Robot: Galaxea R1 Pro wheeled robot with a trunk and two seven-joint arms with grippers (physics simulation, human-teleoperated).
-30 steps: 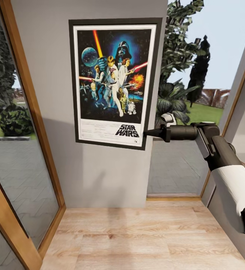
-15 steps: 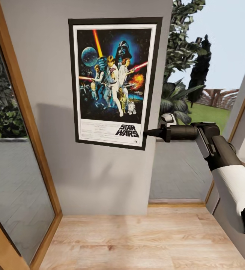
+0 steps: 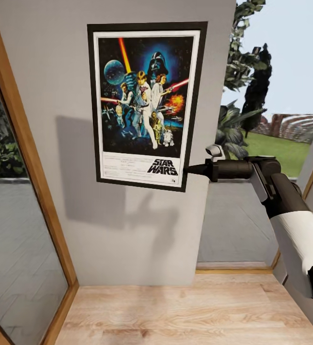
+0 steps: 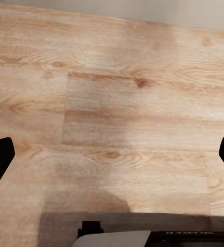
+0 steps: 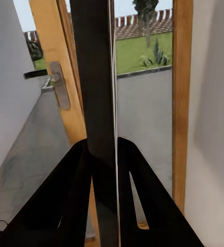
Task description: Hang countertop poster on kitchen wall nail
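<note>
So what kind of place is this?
Probably a room inside a house: a wood plank floor, a plain wall between wood-framed glass panels, and a garden with grass outside.

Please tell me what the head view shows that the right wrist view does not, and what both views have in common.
Head view alone: the poster's printed face, held in front of the grey wall, and the wooden floor.

Right wrist view alone: the poster edge-on, a thin dark strip clamped between the right gripper's fingers, and a door handle.

Both: the right gripper shut on the poster's lower right edge, and the garden behind glass.
</note>
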